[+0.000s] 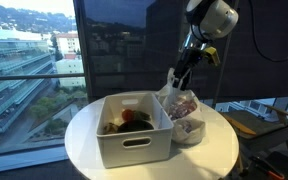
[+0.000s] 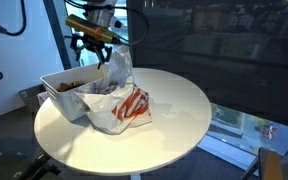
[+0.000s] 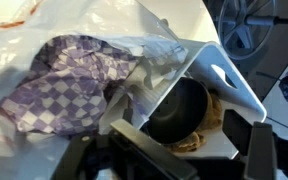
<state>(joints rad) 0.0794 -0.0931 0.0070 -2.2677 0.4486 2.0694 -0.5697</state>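
By the big window, a round white desk [image 1: 82, 138] holds two things. A white bin [image 1: 134, 146] sits close to the desk's rim. A thin plastic bag [image 2: 124, 105] with red marks leans on the bin's side and touches it. Both sit on one half of the desk. In an exterior view, the other half is bare all the way to the round edge, so there is lots of room there. On the bin's side there is little room, because the bin's wall is just beside the rim. Past the desk there is glass on one side and dark floor on the other.

The arm [image 1: 210, 18] comes in from high up. It bends at the wrist and leans down at a slant. The claw [image 1: 177, 80] points down at the top of the bag.

The claw is open. In the wrist view its two dark fingers [image 3: 149, 148] stand wide apart and nothing is pinched between them.

The bag lies right under the claw, with its mouth open. The crumpled top of the bag stands up just beside the fingers. I cannot tell if it touches them. Inside the bag is a purple and white checked cloth [image 3: 64, 88], all bunched up. It is a bit to one side of the claw, and the bin's corner is on the other side. A dark round bowl [image 3: 179, 105] sits in the bin, just past the bag's edge.
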